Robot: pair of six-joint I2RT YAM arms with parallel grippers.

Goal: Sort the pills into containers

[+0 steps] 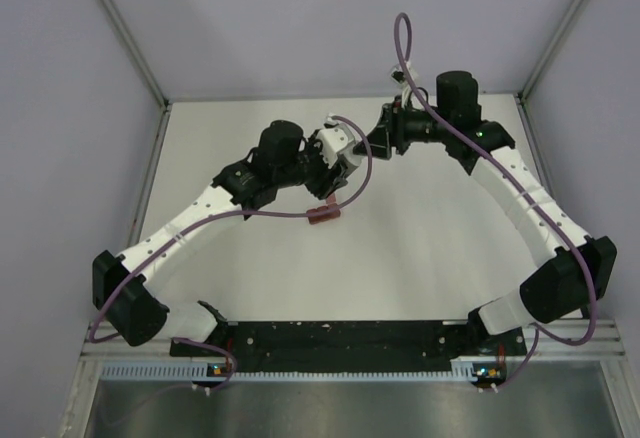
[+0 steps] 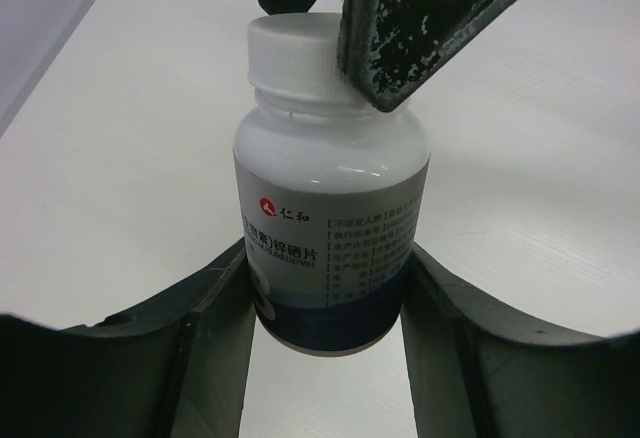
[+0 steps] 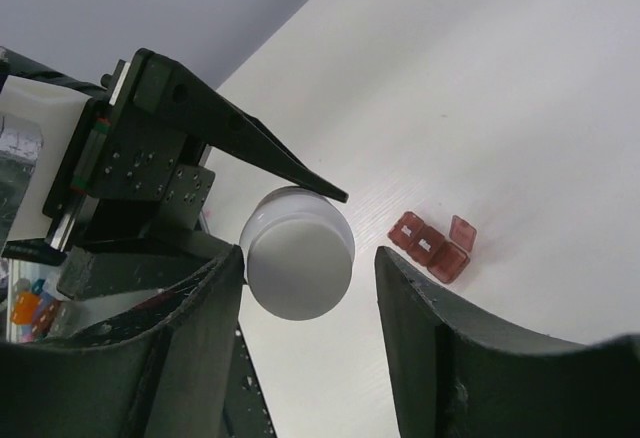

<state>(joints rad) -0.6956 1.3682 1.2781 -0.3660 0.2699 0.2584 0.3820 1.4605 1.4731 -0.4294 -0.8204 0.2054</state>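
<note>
The containers (image 1: 325, 215) lie on the white table (image 1: 430, 238) nearest the arm bases, a small red-brown strip of three joined compartments, well apart from both grippers and below the spot where the two arms meet. From the right wrist camera at least one little lid stands up, and there is a pale speck in the middle compartment; I cannot tell whether it is a pill. No loose pills show anywhere on the table. Further out, the left gripper (image 2: 325, 293) is clamped on the lower body of a white pill bottle (image 2: 330, 208), one finger pressed to each side of the label, holding it tilted above the table. Just beyond that, the right gripper (image 3: 310, 258) has its jaws set either side of the bottle's white cap (image 3: 298, 253). One finger looks to be touching the cap while a sliver of table shows between the cap and the other, so I would call it parted around the cap, not gripping it. The cap is on the bottle. To my eye the job has barely started: the bottle is not yet opened, and I judge that the unscrewing, the tipping out and the sorting of pills into the three compartments are all left to do.
</note>
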